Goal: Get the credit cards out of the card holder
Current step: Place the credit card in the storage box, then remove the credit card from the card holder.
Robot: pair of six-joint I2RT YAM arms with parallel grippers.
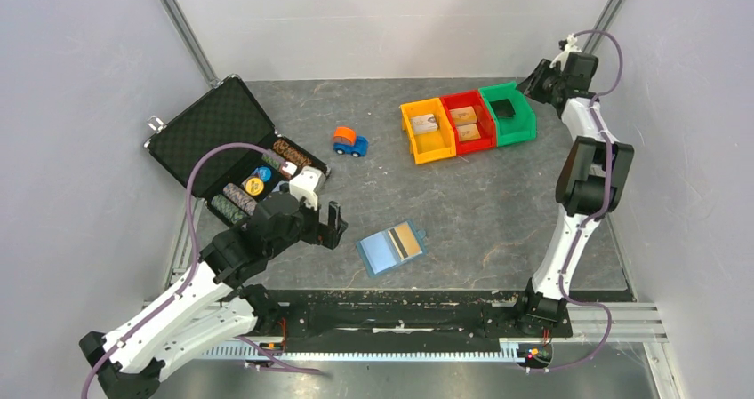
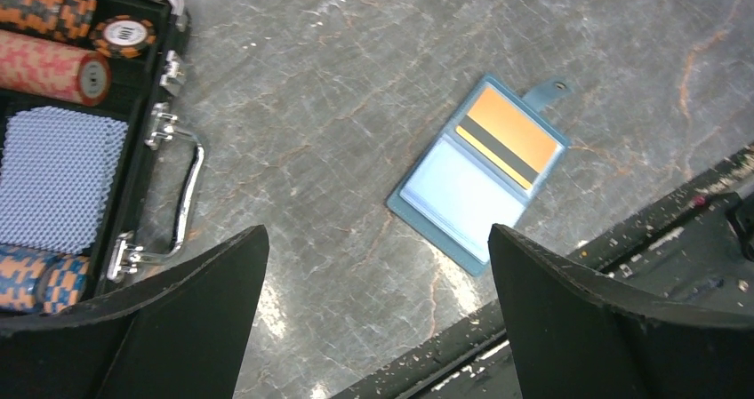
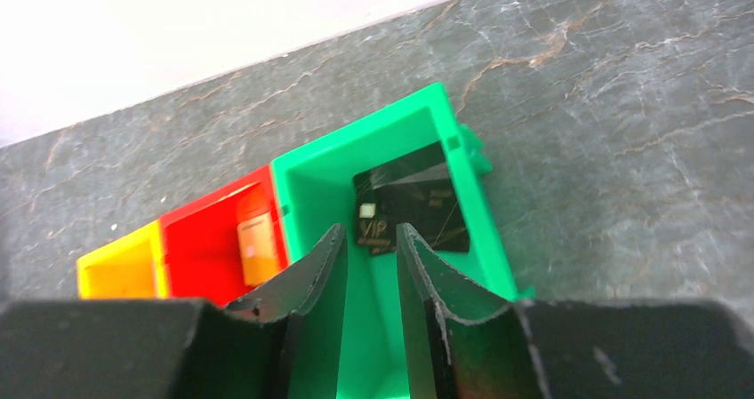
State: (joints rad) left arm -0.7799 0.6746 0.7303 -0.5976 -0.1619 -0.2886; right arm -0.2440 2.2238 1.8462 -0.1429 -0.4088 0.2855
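Note:
The light-blue card holder (image 1: 381,253) (image 2: 449,199) lies open near the table's front edge, with an orange card (image 1: 407,239) (image 2: 514,132) bearing a dark stripe in its right half. My left gripper (image 1: 325,221) (image 2: 378,232) hovers just left of it, open wide and empty. My right gripper (image 1: 537,78) (image 3: 369,228) hangs over the green bin (image 1: 525,125) (image 3: 302,190) at the back right. Its jaws stand a little apart with nothing between them. A black credit card (image 3: 418,195) (image 1: 503,108) lies loose in that bin.
A red bin (image 1: 481,143) (image 3: 200,239) holds tan cards (image 1: 464,115) (image 3: 258,243). Beside it, a yellow bin (image 1: 432,153) (image 3: 116,275) holds a grey card (image 1: 424,123). A blue-and-orange toy car (image 1: 349,141) stands mid-table. An open black case (image 1: 213,119) (image 2: 133,163) of poker chips sits at the left.

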